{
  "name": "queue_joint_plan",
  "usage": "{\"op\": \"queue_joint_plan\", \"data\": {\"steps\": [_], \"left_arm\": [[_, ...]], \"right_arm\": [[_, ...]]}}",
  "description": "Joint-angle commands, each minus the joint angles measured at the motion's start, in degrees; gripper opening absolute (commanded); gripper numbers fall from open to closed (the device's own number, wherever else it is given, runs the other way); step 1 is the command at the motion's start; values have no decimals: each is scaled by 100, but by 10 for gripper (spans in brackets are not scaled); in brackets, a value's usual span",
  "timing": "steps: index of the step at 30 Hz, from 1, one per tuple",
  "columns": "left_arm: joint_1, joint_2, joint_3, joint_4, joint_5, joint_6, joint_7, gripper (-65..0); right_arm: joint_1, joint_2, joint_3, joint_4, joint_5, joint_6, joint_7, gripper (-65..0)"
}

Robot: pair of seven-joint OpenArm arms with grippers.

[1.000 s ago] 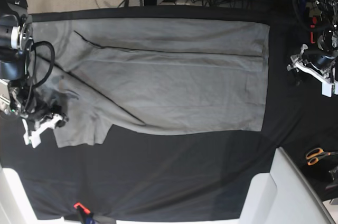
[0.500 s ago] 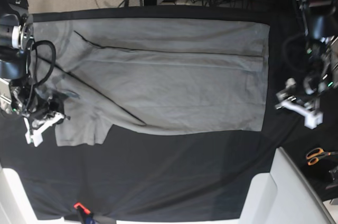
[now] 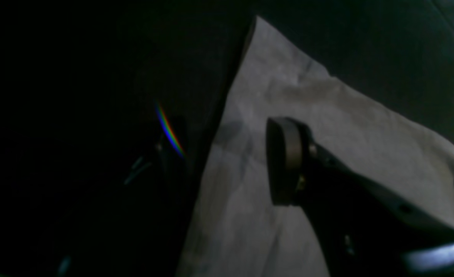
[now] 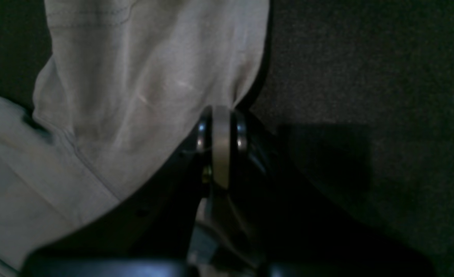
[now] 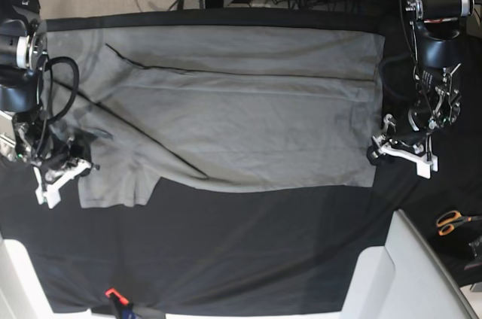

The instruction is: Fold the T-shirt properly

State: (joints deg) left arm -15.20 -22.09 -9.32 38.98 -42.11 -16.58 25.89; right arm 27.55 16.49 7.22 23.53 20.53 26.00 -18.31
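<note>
The T-shirt (image 5: pixel 226 108) is laid flat across the upper half of the black cloth (image 5: pixel 226 244) that covers the table, lengthwise from side to side in the base view. One long fold line is seen running along its upper part, and a diagonal crease towards the sleeve end at that view's left. The lower sleeve (image 5: pixel 113 183) is spread out over the cloth below the body.

The right gripper (image 5: pixel 64 168) is set at the sleeve end, at the shirt's edge. In the right wrist view its fingers (image 4: pixel 221 146) are seen pressed together, and a pinch of grey fabric (image 4: pixel 153 96) is gathered and drawn up into them; the cloth lies dark to the side. The jaws are closed on the T-shirt.

The left gripper (image 5: pixel 399 150) is placed at the hem end, at the base view's right, just beside the shirt's lower corner. In the left wrist view one finger (image 3: pixel 284 161) is seen over the grey fabric (image 3: pixel 269 154), near its straight edge; the other finger is lost in the dark over the cloth. The jaws are parted, and nothing is seen gripped between them. Whether the finger touches the fabric cannot be told.

Orange-handled scissors (image 5: pixel 452 221) are noted at the base view's right edge, off the shirt.
</note>
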Motion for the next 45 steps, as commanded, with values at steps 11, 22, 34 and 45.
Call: {"op": "queue_joint_plan", "data": {"steps": [11, 22, 34, 45], "left_arm": [[171, 68, -4, 53, 31, 9, 97, -331], [109, 156, 312, 27, 22, 9, 237, -332], [109, 138, 286, 53, -5, 9, 255, -650], [663, 33, 268, 853, -22, 18, 651, -650]], "right_arm": [[133, 70, 12, 60, -10, 24, 6, -644], [115, 78, 12, 60, -10, 24, 6, -644], [115, 78, 3, 60, -10, 24, 6, -644], [115, 78, 3, 60, -10, 24, 6, -644]]}}
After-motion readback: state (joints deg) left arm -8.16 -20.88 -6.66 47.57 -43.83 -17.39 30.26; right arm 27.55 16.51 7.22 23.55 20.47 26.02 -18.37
